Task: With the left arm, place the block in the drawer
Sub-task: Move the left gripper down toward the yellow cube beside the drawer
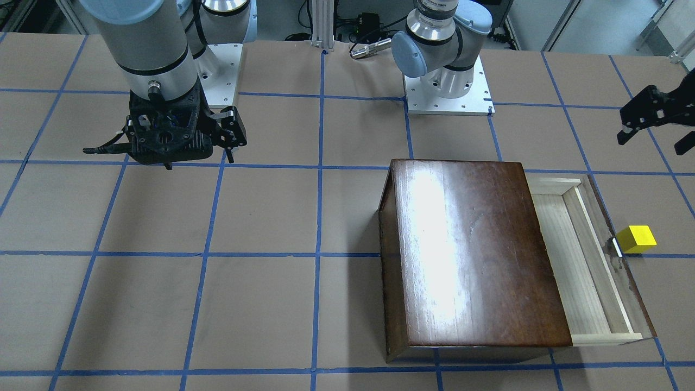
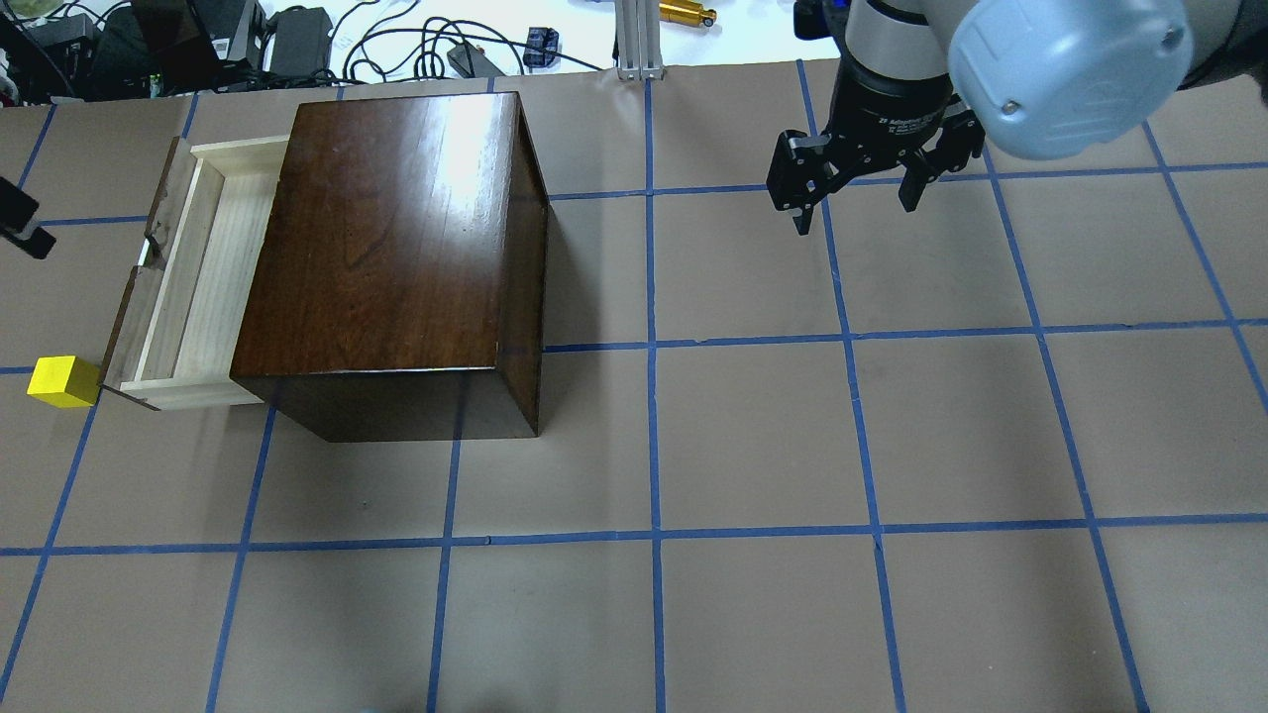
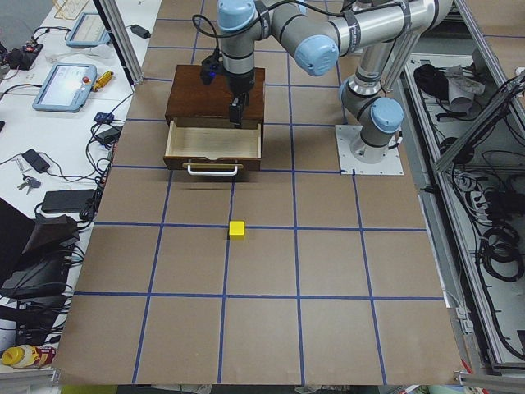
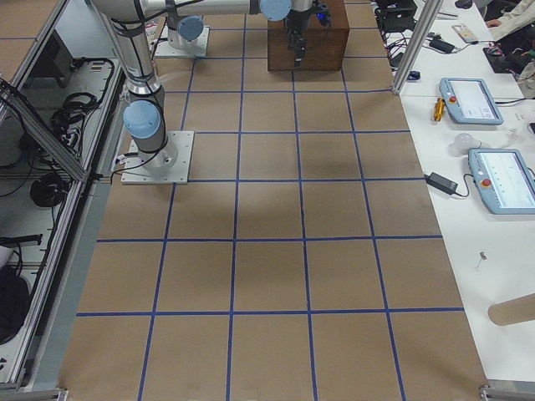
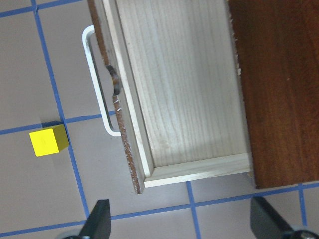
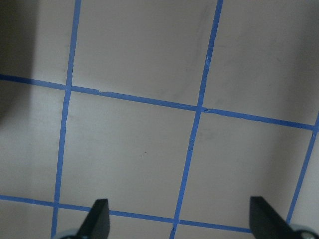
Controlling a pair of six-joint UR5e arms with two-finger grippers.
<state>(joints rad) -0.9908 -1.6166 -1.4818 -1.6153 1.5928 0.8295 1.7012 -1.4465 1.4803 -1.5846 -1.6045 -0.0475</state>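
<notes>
The yellow block point(image 1: 636, 239) sits on the table just outside the drawer's dark front panel; it also shows in the overhead view point(image 2: 63, 381) and the left wrist view point(image 5: 48, 141). The drawer point(image 1: 575, 260) is pulled open from the dark-brown box point(image 1: 467, 255) and is empty, as the left wrist view point(image 5: 179, 89) also shows. My left gripper point(image 1: 651, 142) is open and empty, hovering above the table off one end of the drawer, apart from the block. My right gripper point(image 2: 854, 213) is open and empty, far from the box.
The drawer has a white wire handle point(image 5: 94, 84) on its front. The arms' base plates point(image 1: 448, 98) stand at the robot's side of the table. Cables and devices point(image 2: 297, 40) lie beyond the far edge. Blue tape lines grid the brown tabletop.
</notes>
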